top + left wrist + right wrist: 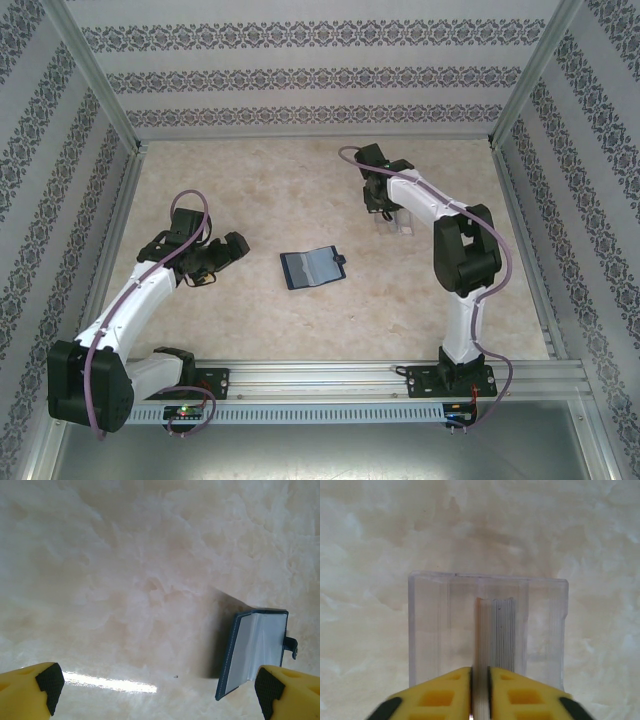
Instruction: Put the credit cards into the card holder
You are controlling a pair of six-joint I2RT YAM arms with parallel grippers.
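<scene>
R gripper (479,674): closed to a hairline slit, pale sliver in the gap; can't tell whether a card is actually pinched. Directly ahead of the tips, clear plastic box (435,630), w/ what looks like the credit cards (495,630) standing edge-on inside as a grey ribbed strip, lined up w/ the slit; colours not readable. Card holder (313,267) well off to this hand's left and back toward the bases, lying open on the table (300,170), pale inside up. L gripper (157,685) spread as wide as it goes, holding nothing, near the holder, which sits by its right finger. Step in hand, prob.: pulling a card out of the box. Next calls for a firm pinch, a straight lift clear of the box walls, then a carry over to the holder's open pocket.
</scene>
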